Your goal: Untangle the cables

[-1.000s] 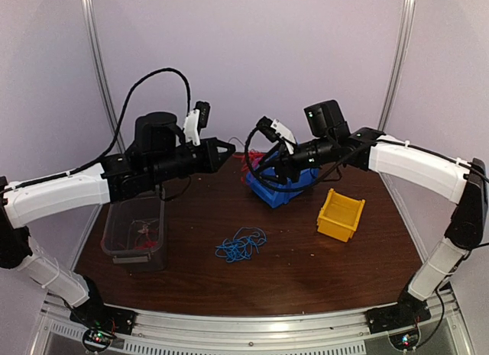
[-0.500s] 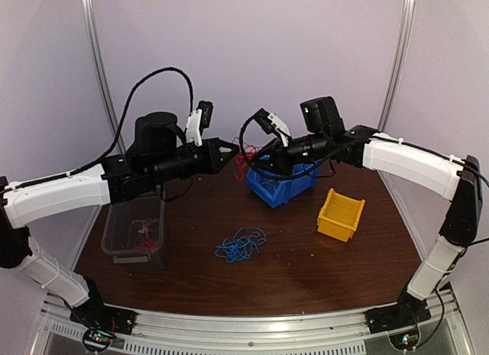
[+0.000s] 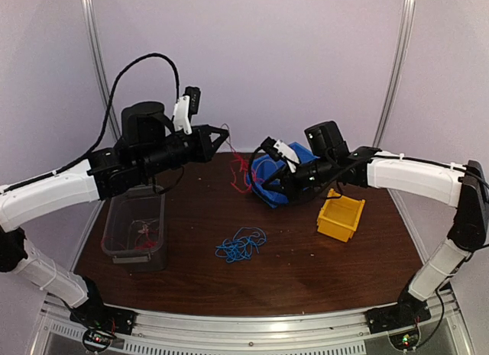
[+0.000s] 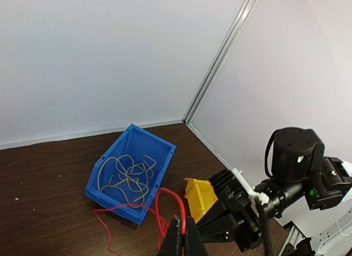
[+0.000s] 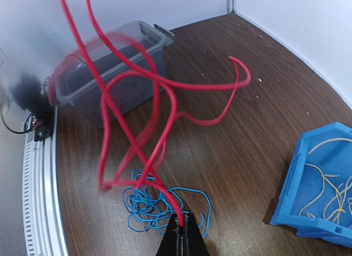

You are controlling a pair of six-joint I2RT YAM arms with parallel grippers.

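Observation:
A red cable (image 3: 239, 172) hangs in loose loops between my two grippers, above the brown table (image 3: 306, 271). My left gripper (image 3: 225, 131) is raised at the back left and shut on one part of the red cable (image 4: 167, 191). Lower, beside the blue bin (image 3: 269, 195), my right gripper (image 3: 260, 185) is shut on another part of the red cable (image 5: 160, 143). A blue cable tangle (image 3: 241, 246) lies on the table, just beyond the right gripper (image 5: 181, 234) in the right wrist view. Yellow-orange wires (image 4: 129, 176) lie inside the blue bin (image 4: 113, 203).
A clear grey bin (image 3: 134, 252) with a few thin wires stands at the left, under the left arm. A small yellow bin (image 3: 340, 215) sits right of the blue bin. White walls and metal frame posts close off the back.
My right gripper has shut on the red cable and dropped lower in front of the blue bin. My left gripper has lifted up and back, drawing the red cable up.

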